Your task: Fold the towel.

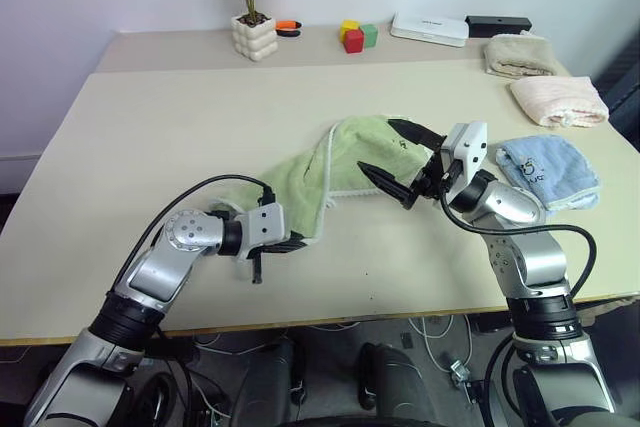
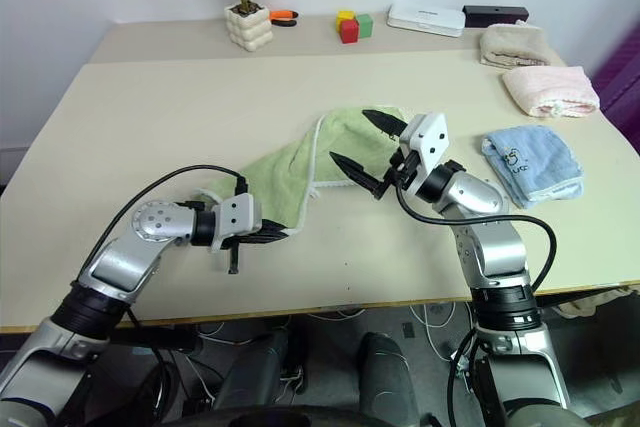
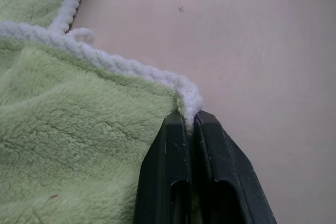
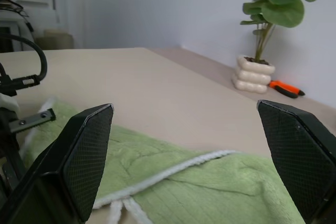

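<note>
One towel (image 1: 310, 172) corner sits clamped in left pincer (image 3: 191, 121).

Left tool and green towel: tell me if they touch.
Touching. The left wrist view shows the left tool shut on the towel at its white corner edge.

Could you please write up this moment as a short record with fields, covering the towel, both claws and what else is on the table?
towel: light green terry-cloth towel with whitish stitched edge, lying rumpled mid-table
left claw: shut on the towel's near corner
right claw: open, raised over the towel's far end, holding nothing
nearby: folded light blue towel, apart from the green one
far edge: potted plant in white pot, coloured blocks, folded pink towel, folded beige towel
</note>
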Motion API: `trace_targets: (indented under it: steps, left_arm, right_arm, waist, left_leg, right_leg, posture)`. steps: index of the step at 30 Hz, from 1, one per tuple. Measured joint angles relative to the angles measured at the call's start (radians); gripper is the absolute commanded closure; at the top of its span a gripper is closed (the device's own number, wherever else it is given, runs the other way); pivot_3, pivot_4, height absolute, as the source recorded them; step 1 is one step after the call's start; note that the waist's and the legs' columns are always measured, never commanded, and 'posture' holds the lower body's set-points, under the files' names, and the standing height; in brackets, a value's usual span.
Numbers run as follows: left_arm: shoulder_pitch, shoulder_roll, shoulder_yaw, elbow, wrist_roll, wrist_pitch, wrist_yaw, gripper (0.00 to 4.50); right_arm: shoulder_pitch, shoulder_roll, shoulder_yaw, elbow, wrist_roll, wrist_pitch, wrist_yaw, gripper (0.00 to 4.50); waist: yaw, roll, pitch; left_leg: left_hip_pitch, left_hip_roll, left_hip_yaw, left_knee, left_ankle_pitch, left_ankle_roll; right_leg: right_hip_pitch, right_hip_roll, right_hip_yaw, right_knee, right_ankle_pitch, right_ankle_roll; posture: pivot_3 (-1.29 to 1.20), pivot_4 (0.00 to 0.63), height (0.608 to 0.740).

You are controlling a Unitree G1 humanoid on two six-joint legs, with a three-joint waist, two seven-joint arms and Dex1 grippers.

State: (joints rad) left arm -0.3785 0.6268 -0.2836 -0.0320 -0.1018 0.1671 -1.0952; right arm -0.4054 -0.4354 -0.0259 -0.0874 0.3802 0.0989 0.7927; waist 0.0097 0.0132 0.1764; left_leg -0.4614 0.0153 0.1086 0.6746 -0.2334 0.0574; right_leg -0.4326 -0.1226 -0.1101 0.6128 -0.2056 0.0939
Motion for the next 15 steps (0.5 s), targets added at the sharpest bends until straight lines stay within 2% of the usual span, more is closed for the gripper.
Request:
trace_targets:
  steps: [3,8,12,15]
  left_arm:
    - [0.006,0.009,0.062,-0.003,-0.078,0.053,-0.028,4.43]
    - [0.011,0.057,0.238,-0.018,-0.244,0.135,-0.058,4.43]
    - [-0.024,0.09,0.363,0.008,-0.319,0.175,-0.037,4.43]
    - [-0.052,0.094,0.409,0.025,-0.338,0.178,-0.016,4.43]
  right_arm:
    - [-0.006,0.001,-0.001,0.034,-0.021,-0.021,-0.014,0.0]
    - [-0.039,-0.014,0.0,0.108,-0.068,-0.056,-0.026,0.0]
    - [-0.039,-0.122,0.042,0.217,-0.196,-0.159,0.023,0.0]
    - [-0.039,-0.163,0.049,0.284,-0.238,-0.218,0.049,0.0]
  waist:
    - [0.0,0.0,0.0]
    - [0.0,0.0,0.0]
    - [0.003,0.0,0.001]
    - [0.0,0.0,0.001]
  left_leg:
    - [0.0,0.0,0.0,0.0,0.0,0.0]
    - [0.0,0.0,0.0,0.0,0.0,0.0]
    - [0.0,-0.001,0.0,0.001,0.0,0.0]
    - [0.0,-0.001,0.001,0.001,0.001,-0.001]
  right_leg:
    - [0.0,0.0,0.0,0.0,0.0,0.0]
    - [0.0,0.0,0.0,0.0,0.0,0.0]
    - [0.001,0.0,0.0,-0.001,0.0,0.0]
    - [0.001,0.0,0.0,0.0,0.0,0.0]
  posture:
    - [0.0,0.15,0.74]
    - [0.0,0.15,0.74]
    - [0.0,0.15,0.74]
    - [0.0,0.15,0.74]
